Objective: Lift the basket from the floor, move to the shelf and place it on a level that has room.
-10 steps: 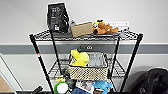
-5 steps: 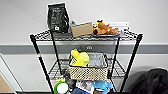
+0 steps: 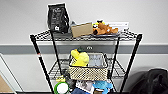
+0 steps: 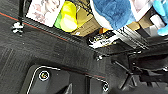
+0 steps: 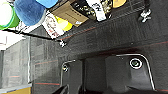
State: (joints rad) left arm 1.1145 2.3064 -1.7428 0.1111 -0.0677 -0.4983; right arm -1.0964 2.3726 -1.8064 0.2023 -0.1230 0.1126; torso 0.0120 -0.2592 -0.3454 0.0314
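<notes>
The beige woven basket stands upright on the level, the second wire tier from the top of the black shelf, in the head view. A yellow plush toy lies in its left half and a grey item lies on the right. Nothing grips the basket. Both wrist views look down at the dark carpet floor by the shelf's castors.
The top tier holds a black bag, a cardboard box and an orange plush. Below the basket sit a blue plush and a green-and-white item. A black chair stands on the floor at the right. A pale wall runs behind.
</notes>
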